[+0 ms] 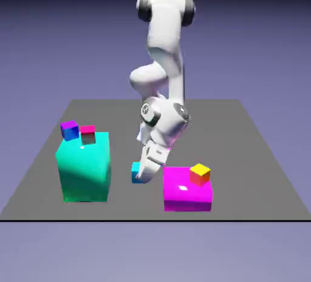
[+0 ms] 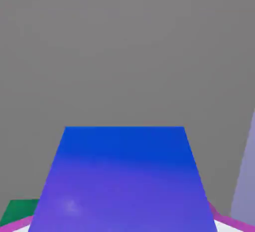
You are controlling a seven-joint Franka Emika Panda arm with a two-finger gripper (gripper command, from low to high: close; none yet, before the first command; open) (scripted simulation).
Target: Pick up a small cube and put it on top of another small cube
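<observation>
Low in the middle of the frame, the gripper [image 1: 144, 173] pinches the small cube [image 1: 136, 172] beside the magenta block [image 1: 182, 194].

Blue cube face [image 2: 124, 181] over grey table [image 2: 124, 51]

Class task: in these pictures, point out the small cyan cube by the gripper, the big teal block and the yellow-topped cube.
Small cyan cube [image 1: 136, 172]: exterior view, its visible left face.
Teal block [image 1: 85, 168]: exterior view, front face.
Yellow-topped cube [image 1: 199, 170]: exterior view, its yellow top.
</observation>
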